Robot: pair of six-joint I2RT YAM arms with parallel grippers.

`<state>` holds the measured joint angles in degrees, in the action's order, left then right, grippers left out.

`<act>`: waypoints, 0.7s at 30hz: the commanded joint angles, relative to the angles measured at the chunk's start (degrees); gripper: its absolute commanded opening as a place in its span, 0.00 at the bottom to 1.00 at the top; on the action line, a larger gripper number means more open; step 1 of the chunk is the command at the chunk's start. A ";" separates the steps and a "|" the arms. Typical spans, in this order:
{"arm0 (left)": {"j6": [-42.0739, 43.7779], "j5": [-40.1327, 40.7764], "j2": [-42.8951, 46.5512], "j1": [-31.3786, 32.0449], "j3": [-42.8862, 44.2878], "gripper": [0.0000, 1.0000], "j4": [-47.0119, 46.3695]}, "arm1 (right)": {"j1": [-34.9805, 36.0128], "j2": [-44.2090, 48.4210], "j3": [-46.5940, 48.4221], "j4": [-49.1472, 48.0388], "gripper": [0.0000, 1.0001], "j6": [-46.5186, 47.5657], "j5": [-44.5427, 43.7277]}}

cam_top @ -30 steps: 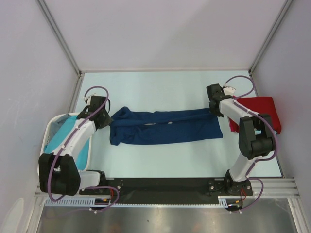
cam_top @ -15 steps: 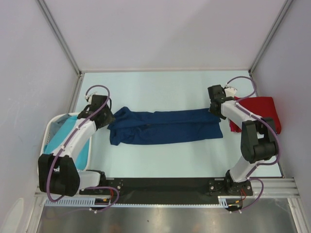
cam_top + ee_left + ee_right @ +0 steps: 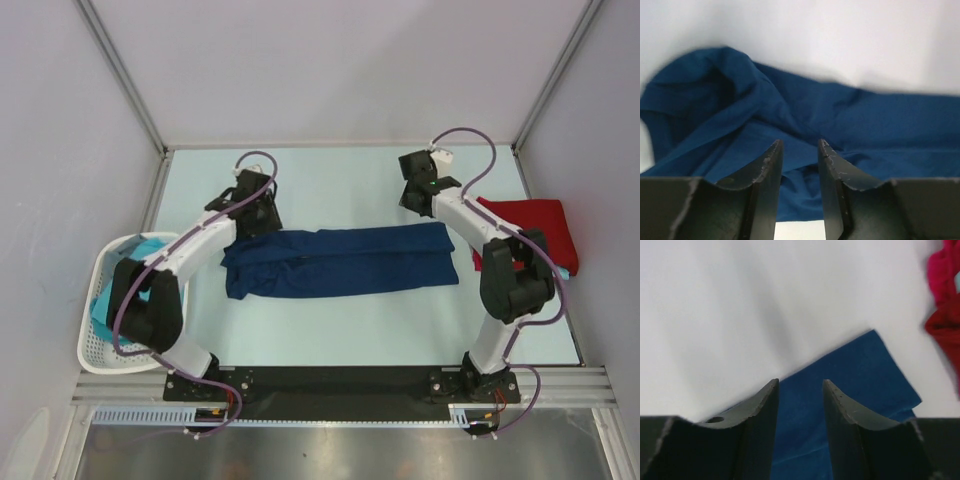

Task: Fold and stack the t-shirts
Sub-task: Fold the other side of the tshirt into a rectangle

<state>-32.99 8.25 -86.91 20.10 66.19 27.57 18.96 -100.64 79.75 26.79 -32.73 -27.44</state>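
your navy shirt (image 3: 340, 260) lies as a long folded band across the middle of the table (image 3: 330, 180), running from 9 to 3 o'clock. your left gripper (image 3: 799, 150) hangs over the far edge of its bunched 9 o'clock end, fingers a narrow gap apart with nothing between them and cloth showing below. your right gripper (image 3: 800, 386) hangs over the far corner at the 3 o'clock end, right at the cloth's edge, fingers likewise narrowly parted and holding nothing. at 3 o'clock of the navy shirt the red shirt (image 3: 535, 228) lies folded, partly hidden by the right arm (image 3: 510, 280); you cannot tell whether the two shirts touch. at 8 o'clock of the table the basket (image 3: 95, 345) holds a turquoise shirt (image 3: 150, 248), and the left arm (image 3: 190, 255) crosses over its 3 o'clock side.
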 commanded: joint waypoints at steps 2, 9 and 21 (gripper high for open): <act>0.47 -4.64 -5.02 3.45 2.98 0.36 -0.06 | 2.92 -2.89 -0.29 2.04 0.40 1.00 1.34; 0.03 -4.74 -7.22 6.88 2.80 0.33 -0.76 | 5.73 -1.58 -5.65 1.43 0.33 0.39 1.25; -1.37 -5.26 -6.60 9.70 -2.56 0.31 -1.11 | 7.67 -0.08 -13.73 1.43 0.23 -2.86 2.12</act>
<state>-33.17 3.77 -94.28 29.32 65.28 27.49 25.80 -103.92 67.90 28.62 -33.50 -25.41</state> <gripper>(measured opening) 0.316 0.238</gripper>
